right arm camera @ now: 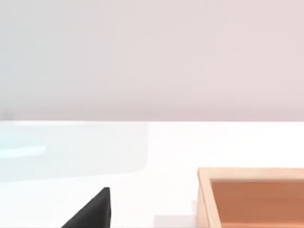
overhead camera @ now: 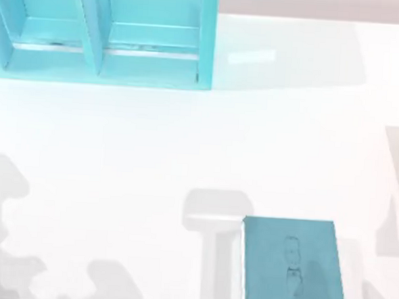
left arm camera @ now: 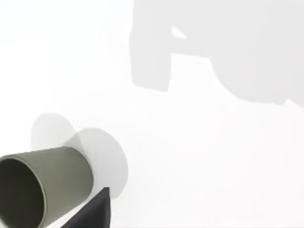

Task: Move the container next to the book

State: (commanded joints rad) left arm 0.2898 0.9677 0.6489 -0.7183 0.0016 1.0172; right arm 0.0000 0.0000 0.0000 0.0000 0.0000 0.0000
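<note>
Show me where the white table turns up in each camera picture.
Top view: the table runs from the shelf unit to the book.
Left wrist view: it lies under the container.
Right wrist view: it carries the wooden box.
Shared landmark: probably the pale blue sheen, top and right wrist views.

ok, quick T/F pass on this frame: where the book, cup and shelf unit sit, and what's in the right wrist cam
1. The book lies flat at the near edge of the table, right of centre in the top view. True.
2. The book's cover is plain red. False: it is teal-blue with a faint line drawing of a figure.
3. The left wrist view shows the cup with its open mouth in sight and a dark inside. True.
4. The cup stands on top of the book. False: in the left wrist view only white table surrounds it.
5. The shelf unit is at the top view's far right. False: far left.
6. The right wrist view shows an orange-brown box. True.
</note>
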